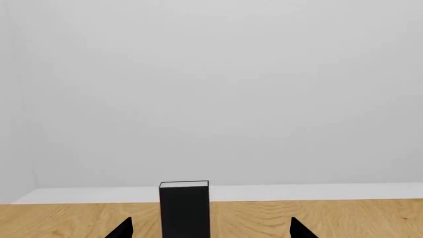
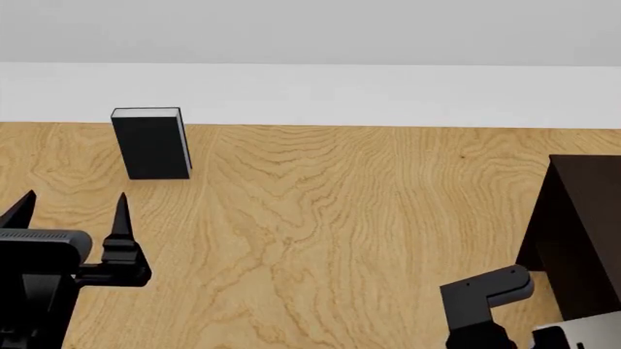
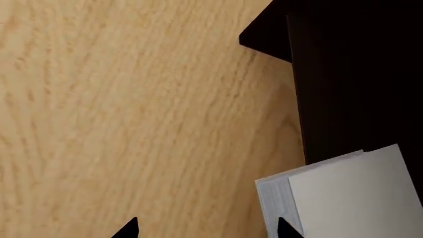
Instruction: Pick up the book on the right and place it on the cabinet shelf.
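Left wrist: left claw (image 1: 210,229) tips apart, empty; black book (image 1: 184,208) upright ahead between tips.
Head: cabinet (image 2: 582,233) beside right arm.
Right wrist: right claw (image 3: 207,229) tips apart; grey book (image 3: 343,196) against one tip, touching cabinet. Centre before closing.

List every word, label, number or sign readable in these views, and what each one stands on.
None: no view shows any readable text.
Black book: plain cover, no title.
Light grey book: blank cover and page edges.
Dark cabinet: bare panels.
Wooden table: only grain.
Left end effector and right arm: no markings visible.
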